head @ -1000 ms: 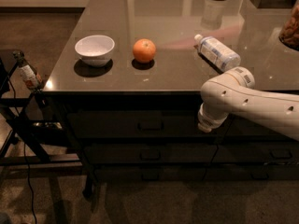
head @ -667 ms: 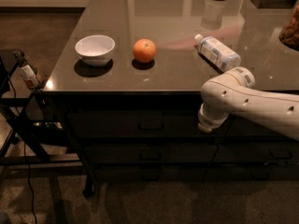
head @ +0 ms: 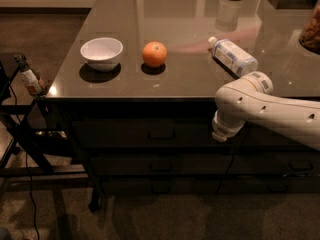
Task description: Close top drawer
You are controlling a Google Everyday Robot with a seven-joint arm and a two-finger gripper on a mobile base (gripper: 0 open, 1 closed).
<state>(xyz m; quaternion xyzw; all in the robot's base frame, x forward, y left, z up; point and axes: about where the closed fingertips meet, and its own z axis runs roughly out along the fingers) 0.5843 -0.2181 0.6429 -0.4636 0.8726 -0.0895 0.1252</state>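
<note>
The top drawer (head: pixel 125 131) is the uppermost dark front under the tabletop, with a small bar handle (head: pixel 161 134) at its middle. None of its grey inside shows, and its front looks level with the matching fronts below. My white arm (head: pixel 270 106) reaches in from the right. Its gripper (head: pixel 221 134) is at the arm's lower end, against the top drawer front to the right of the handle, and most of it is hidden by the arm and the dark.
On the glossy table (head: pixel 190 79) are a white bowl (head: pixel 101 52), an orange (head: pixel 154 54) and a plastic bottle (head: pixel 233 55) lying on its side. Two more dark drawer fronts (head: pixel 161 167) sit below. A black metal stand (head: pixel 25 134) with cables is at the left.
</note>
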